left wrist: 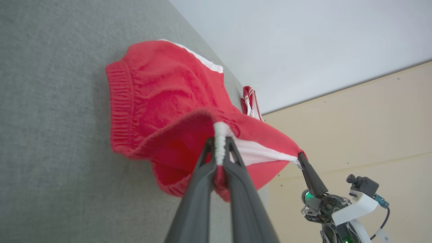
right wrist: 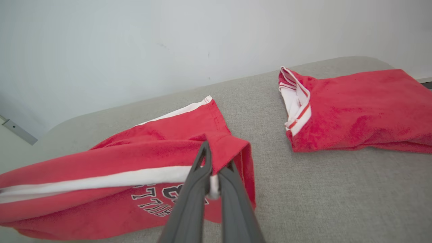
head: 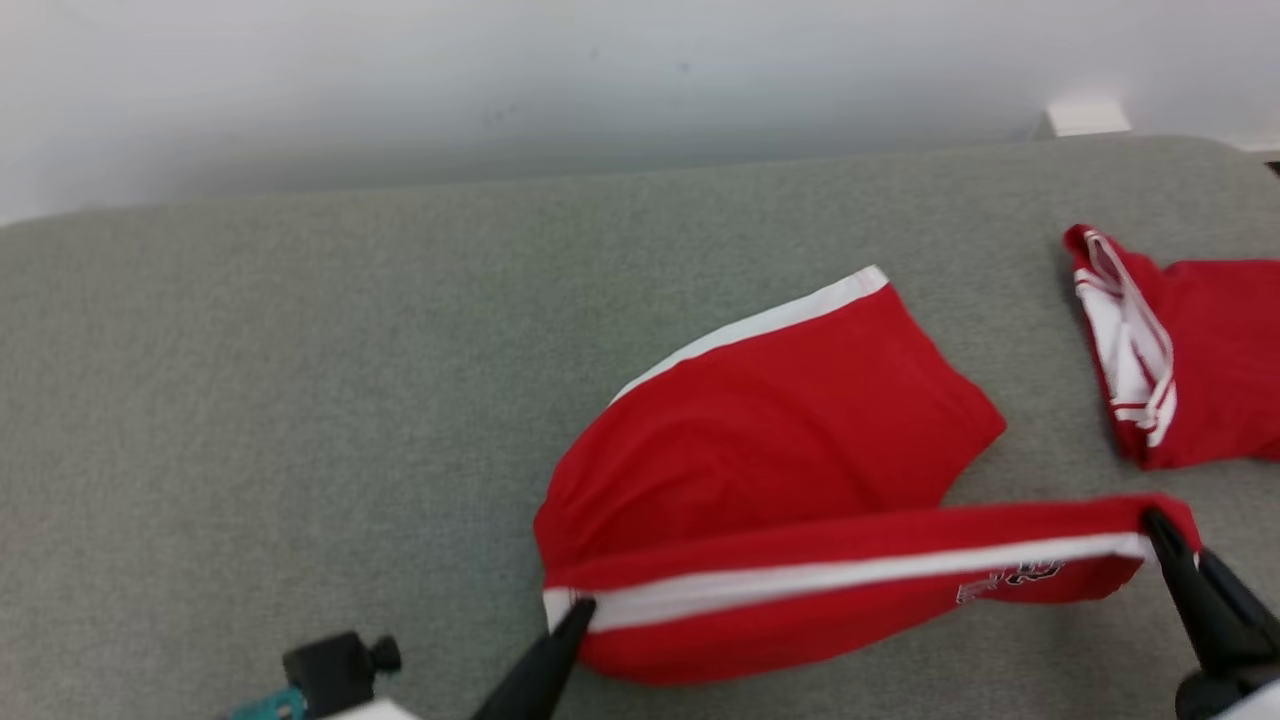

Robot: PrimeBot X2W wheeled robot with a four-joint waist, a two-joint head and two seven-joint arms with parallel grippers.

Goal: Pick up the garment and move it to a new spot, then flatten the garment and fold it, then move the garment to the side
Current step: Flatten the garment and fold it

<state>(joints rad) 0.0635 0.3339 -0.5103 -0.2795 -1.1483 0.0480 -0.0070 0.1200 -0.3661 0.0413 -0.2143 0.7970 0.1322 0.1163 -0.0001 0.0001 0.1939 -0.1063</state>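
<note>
Two grippers hold the red garment (head: pixel 780 430) by one long edge. The left gripper (head: pixel 582 608) is closed on the white stripe (head: pixel 850 575) at the waistband end, and the right gripper (head: pixel 1150 520) is closed on the same stripe at the leg-hem end. Note that this held edge runs left to right across the head view and is raised off the grey fabric surface (head: pixel 300 400), so the garment's long axis lies crosswise before the robot. The other leg lies flat on the surface beyond the held edge and points toward the far right, with its own white band (head: pixel 760 325) along the far side. Treat the cloth as a soft knit: both wrist views show a fleecy nap, and the surface beneath is a coarse grey weave. Refer to the left wrist view for the ribbed waistband (left wrist: pixel 118 111), which bunches in a curve against the surface; the head view shows that end as a smooth rounded fold. Refer to the right wrist view for the dark outlined lettering (right wrist: pixel 155 199) below the stripe, which is too small to read in the head view. A second red garment (head: pixel 1200 360), folded and edged in white-and-red trim, lies on the same surface to the right, well apart from the held one.
</note>
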